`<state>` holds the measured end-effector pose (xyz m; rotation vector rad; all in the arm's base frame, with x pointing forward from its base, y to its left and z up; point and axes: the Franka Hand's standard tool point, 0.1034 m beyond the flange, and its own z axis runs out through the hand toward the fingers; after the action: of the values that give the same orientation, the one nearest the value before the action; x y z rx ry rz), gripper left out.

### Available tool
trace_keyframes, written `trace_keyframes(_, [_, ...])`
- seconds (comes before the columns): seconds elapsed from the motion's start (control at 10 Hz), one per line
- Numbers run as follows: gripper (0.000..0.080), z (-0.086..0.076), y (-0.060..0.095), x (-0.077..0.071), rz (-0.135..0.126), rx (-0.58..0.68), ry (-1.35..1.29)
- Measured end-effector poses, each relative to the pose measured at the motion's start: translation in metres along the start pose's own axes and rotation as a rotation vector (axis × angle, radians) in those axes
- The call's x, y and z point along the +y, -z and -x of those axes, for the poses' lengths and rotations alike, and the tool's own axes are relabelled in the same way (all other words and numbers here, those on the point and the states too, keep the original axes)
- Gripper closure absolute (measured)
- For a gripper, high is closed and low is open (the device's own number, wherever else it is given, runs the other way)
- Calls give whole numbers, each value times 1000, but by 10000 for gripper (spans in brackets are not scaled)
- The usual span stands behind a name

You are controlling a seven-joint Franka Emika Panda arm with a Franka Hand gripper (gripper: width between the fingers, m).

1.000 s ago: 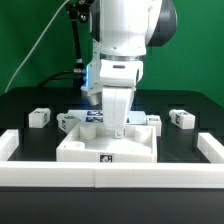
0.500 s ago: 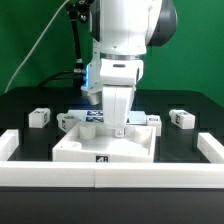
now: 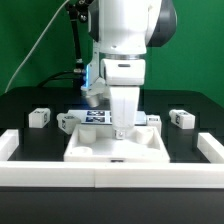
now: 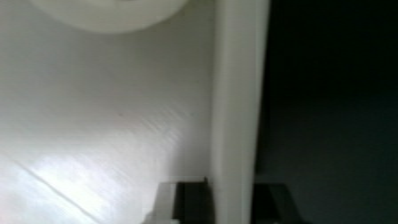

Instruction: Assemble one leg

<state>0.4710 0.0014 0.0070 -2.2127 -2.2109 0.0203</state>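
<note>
Four blocky white plastic posts with black-and-white square tags rest on your matte black table. Two legs are toward the exterior view's left and two more toward its right, the outer ones well apart from the gripper. Your gripper points straight down onto the broad, smooth white tray, which lies between the two pairs of legs. In the wrist view the dark fingers straddle the tray's thin upright rim, parted only by that wall and pinched on it. Beside the rim you see the tray's glossy flat floor and a pale round shape. A square-edged white fence borders the table's near side.
</note>
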Motion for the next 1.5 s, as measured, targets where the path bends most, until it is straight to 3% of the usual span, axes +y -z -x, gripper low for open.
trace_keyframes(0.4, [739, 2, 0, 0, 0, 0, -5])
trace_keyframes(0.5, [739, -3, 0, 1, 1, 1, -2])
trace_keyframes(0.9, [739, -53, -1, 19, 22, 31, 71])
trace_keyframes(1.2, [739, -72, -1, 19, 22, 39, 51])
trace_keyframes(1.3, [739, -72, -1, 19, 21, 38, 52])
trace_keyframes(1.4, [652, -71, -1, 19, 21, 38, 50])
trace_keyframes(1.5, [652, -71, -1, 19, 21, 38, 50])
